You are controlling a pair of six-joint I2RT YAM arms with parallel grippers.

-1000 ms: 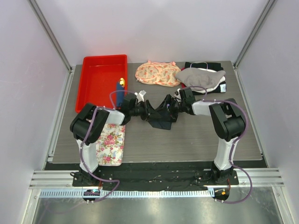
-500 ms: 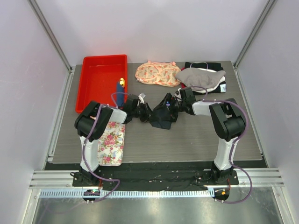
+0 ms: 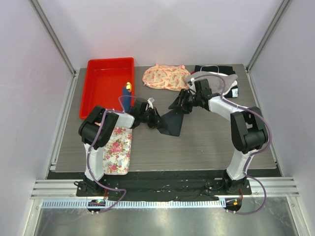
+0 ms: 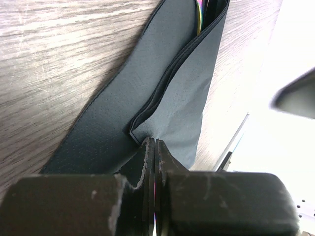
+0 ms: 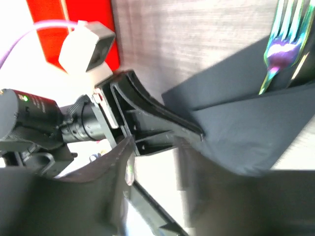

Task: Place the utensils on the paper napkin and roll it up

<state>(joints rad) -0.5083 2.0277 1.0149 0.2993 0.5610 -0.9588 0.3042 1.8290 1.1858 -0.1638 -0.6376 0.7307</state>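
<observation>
Top external: we note the paper napkin (image 3: 173,123) lying partly folded on the table (image 3: 211,142) near its middle, with the left gripper (image 3: 156,121) at its left edge and the right gripper (image 3: 178,104) just off its far corner. On left wrist we see the left jaws clenched on a folded napkin edge. On right wrist, a fork (image 5: 276,51) sits in the fold with its tines sticking out, and the right fingers, blurred, stand apart around nothing.

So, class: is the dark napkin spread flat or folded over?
Folded over: the paper napkin shows stacked, overlapping edges in the left wrist view, and the fork sticks out from under a flap in the right wrist view.
</observation>
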